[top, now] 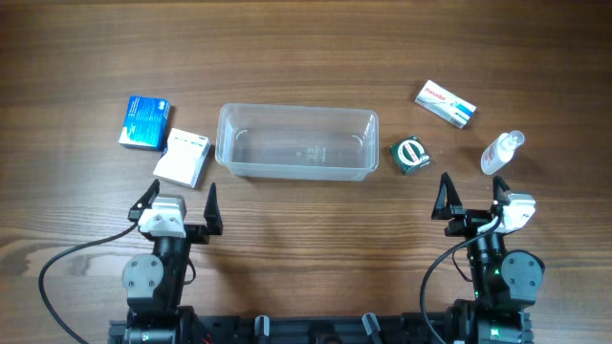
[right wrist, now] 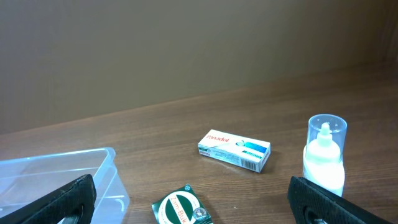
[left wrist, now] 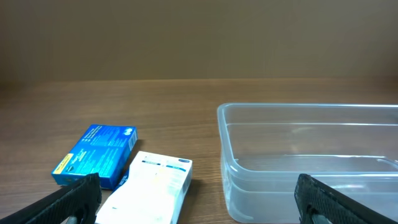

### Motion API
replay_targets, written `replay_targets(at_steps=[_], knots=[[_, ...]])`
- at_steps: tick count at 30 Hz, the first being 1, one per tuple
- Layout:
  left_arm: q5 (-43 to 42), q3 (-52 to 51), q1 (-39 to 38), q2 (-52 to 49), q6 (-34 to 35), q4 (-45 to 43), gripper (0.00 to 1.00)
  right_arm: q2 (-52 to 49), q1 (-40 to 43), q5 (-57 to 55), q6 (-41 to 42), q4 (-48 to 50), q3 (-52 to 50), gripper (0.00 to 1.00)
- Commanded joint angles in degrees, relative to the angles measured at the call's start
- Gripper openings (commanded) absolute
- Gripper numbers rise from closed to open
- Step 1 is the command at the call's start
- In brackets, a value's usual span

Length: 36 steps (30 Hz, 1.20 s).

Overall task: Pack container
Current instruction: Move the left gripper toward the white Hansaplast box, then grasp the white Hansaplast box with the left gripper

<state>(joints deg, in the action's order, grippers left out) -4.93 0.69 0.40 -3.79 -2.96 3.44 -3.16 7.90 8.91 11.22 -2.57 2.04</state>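
The container (top: 296,143) (clear plastic) sits in the middle of the table (top: 316,57), between a white box (top: 182,158) and a green box (top: 411,154). The left gripper (top: 182,191) and right gripper (top: 472,183) are both spread wide and empty.

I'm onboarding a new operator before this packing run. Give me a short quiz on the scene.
1. True or false: the container has nothing in it.
2. Which lies nearest the right gripper? A bottle; B container; C left gripper.
3. How many boxes lie on the left arm's side of the container?

Key: 1 true. 2 A. 3 two: the blue box and the white box.
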Motion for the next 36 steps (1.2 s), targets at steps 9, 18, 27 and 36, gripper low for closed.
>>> replay_targets(at_steps=[9, 18, 27, 36], knots=[[-2.0, 27.1, 2.0, -17.4, -6.0, 20.0, 1.00, 0.1, -0.3, -0.3, -0.6, 0.2, -0.3, 1.00], [-9.7, 62.5, 9.1, -62.3, -13.4, 43.5, 1.00, 0.1, -0.3, -0.3, -0.6, 0.2, -0.3, 1.00], [-9.7, 67.8, 12.6, -78.2, -15.1, 44.3, 1.00, 0.1, -0.3, -0.3, -0.6, 0.2, -0.3, 1.00], [-11.7, 67.8, 12.5, -87.1, -23.9, 43.7, 1.00, 0.1, -0.3, -0.3, -0.6, 0.2, -0.3, 1.00]])
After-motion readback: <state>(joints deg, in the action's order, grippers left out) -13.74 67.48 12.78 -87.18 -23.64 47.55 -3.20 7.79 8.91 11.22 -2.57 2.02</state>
